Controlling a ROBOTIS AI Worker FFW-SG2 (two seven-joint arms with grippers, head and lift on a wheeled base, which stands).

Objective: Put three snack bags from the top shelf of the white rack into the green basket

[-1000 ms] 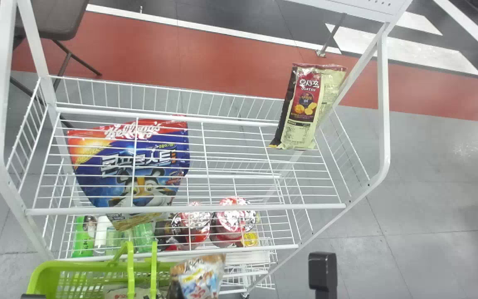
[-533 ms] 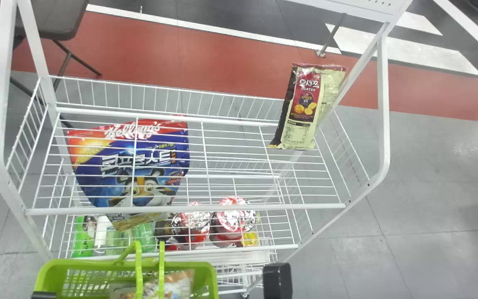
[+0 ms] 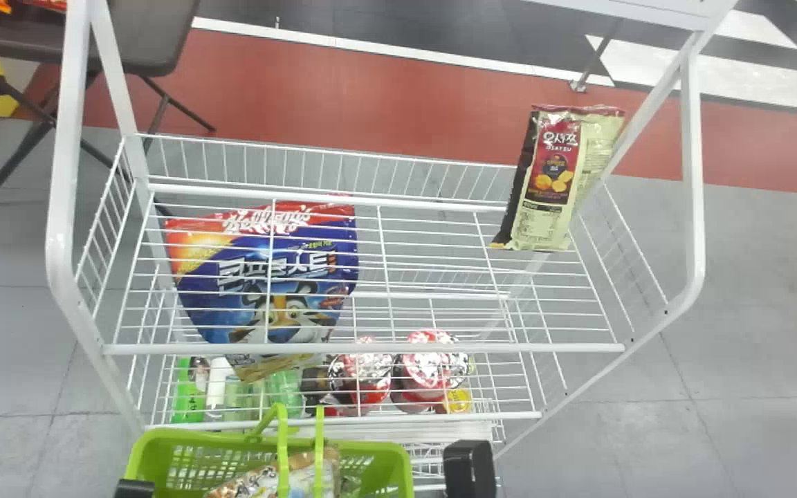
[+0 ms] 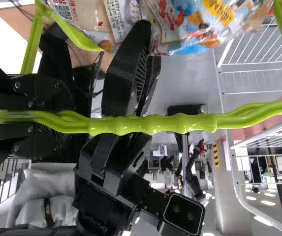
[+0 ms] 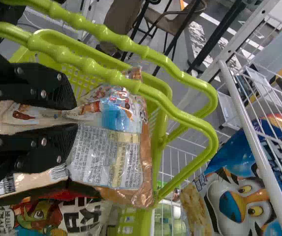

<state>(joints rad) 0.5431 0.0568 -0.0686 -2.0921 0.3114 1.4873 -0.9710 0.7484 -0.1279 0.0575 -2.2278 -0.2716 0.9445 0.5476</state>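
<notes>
Low in the head view is the green basket (image 3: 398, 463), with black parts of my left gripper (image 3: 134, 489) and right gripper (image 3: 469, 470) at its two sides. My left gripper (image 4: 81, 120) is shut on the basket's handle (image 4: 153, 124). A snack bag (image 5: 106, 152) hangs from my right gripper (image 5: 73, 117), pinched by its top edge, within the basket's opening; it shows behind the handles as a snack bag (image 3: 326, 474). Another printed bag (image 5: 42, 219) is below it. On the rack's top level, a red-and-cream snack bag (image 3: 554, 180) leans at the right end.
A large blue cereal bag (image 3: 267, 283) is behind the wires of the white rack (image 3: 364, 348), at the left. Cups (image 3: 426, 366) and bottles (image 3: 191, 394) stand lower down. A dark table (image 3: 129, 41) is at the back left.
The right gripper has carried the bag leftward from the basket's right side to inside its outline. The rack and basket now appear farther right in the head view.
</notes>
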